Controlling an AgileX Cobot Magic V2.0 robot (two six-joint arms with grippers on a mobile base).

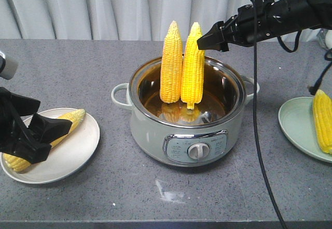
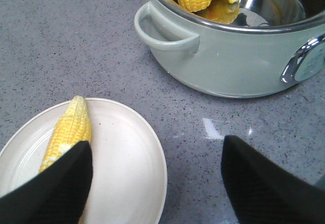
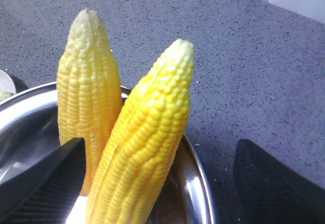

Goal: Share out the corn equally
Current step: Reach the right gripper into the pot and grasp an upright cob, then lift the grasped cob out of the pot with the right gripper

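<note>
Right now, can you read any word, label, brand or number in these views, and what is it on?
Control panel on the front of the cooking pot: tiny print around the knob, too small and blurred to read.
Nothing else in any view shows writing, numbers or signs.

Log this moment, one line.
electric pot: two cobs upright; white plate: one cob; green plate: one cob; left gripper: open over white plate; right gripper: open by deeper-yellow cob's tip
</note>
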